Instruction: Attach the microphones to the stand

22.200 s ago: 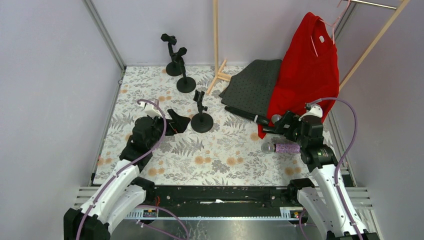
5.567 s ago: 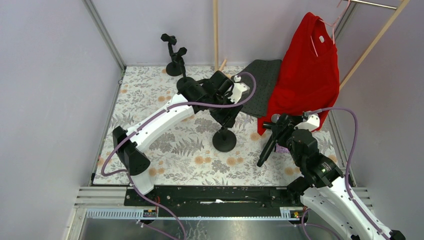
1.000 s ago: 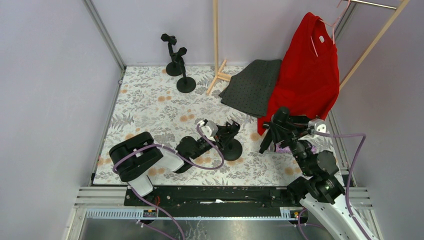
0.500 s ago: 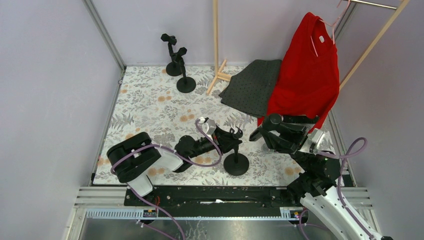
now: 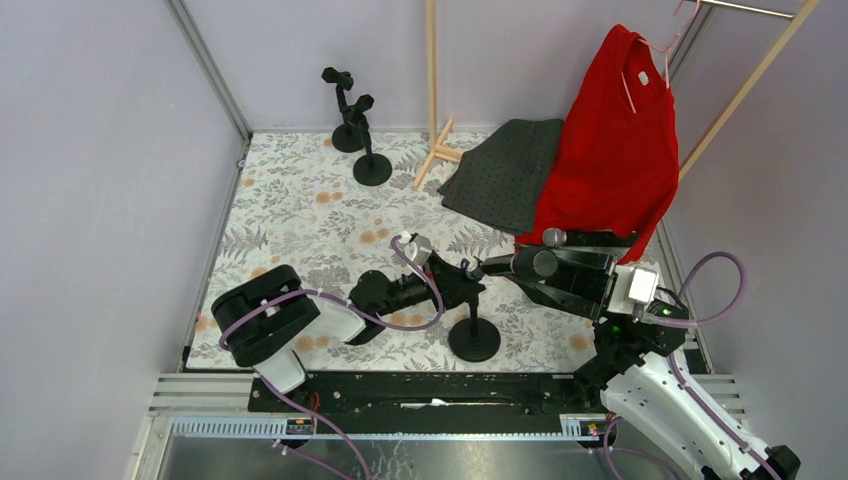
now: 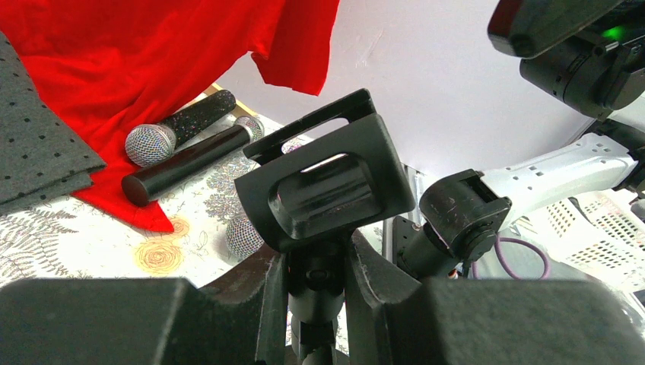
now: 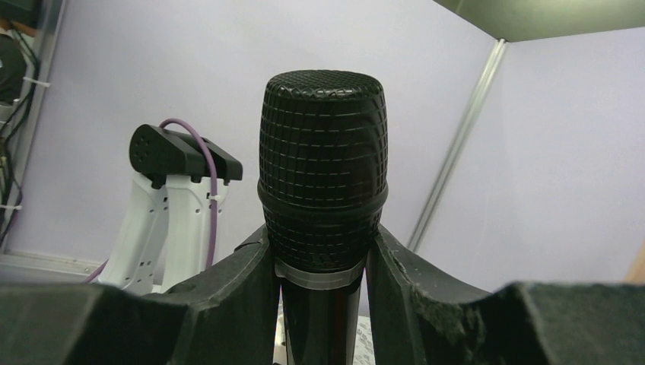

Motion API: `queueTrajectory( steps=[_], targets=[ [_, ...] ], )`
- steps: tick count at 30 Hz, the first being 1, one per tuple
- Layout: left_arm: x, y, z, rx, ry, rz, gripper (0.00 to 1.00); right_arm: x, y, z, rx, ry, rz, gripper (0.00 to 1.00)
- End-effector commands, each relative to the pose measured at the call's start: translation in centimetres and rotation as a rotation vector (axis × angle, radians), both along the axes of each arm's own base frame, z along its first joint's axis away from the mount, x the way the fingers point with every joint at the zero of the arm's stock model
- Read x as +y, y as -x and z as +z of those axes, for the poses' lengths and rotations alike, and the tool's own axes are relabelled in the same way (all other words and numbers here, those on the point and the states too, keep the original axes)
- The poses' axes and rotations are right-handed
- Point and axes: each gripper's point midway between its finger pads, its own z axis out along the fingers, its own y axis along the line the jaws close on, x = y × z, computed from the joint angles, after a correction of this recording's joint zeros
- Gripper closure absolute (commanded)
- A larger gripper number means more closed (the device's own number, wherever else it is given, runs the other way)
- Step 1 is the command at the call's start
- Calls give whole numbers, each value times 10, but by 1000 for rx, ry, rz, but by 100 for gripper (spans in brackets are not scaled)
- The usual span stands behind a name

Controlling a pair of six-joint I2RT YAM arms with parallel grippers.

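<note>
My left gripper [image 6: 319,293] is shut on the stem of a black stand [image 5: 474,340], just under its empty clip [image 6: 327,186]. The stand stands upright near the table's front. My right gripper [image 7: 323,255] is shut on a black microphone [image 7: 323,175] just below its black mesh head. It holds the microphone at a slant, close to the right of the clip, and its lower end is hidden. By the red shirt a dark glittery microphone [image 6: 179,129] and a plain black one [image 6: 190,163] lie side by side. Another mesh head [image 6: 243,236] peeks out behind the clip.
Two more black stands [image 5: 372,165] [image 5: 345,130] stand at the back left. A red shirt [image 5: 610,150] hangs from a wooden rack [image 5: 432,80] over a grey dotted cloth [image 5: 505,170]. Purple walls close in both sides.
The left gripper has drawn the stand toward the table's near edge. The right gripper has swung left with the black microphone, ending close beside the clip.
</note>
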Motion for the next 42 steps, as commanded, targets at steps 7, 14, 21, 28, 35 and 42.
queueTrajectory(
  steps=[7,14,21,28,35,42],
  targets=[
    [6,11,59,-80,178,-37,100,6,10,12,-94,-12,61,100],
    [6,11,59,-64,184,-34,100,15,4,-7,-70,48,82,100],
    [5,14,62,-69,188,-56,100,25,-10,-30,-49,116,57,100],
    [8,18,66,-82,194,-65,100,27,-21,-38,-25,91,35,100],
    [9,18,72,-80,209,-67,100,32,-28,-53,-7,118,36,100],
    [10,22,79,-88,224,-81,100,33,-37,-81,9,167,-19,100]
  ],
)
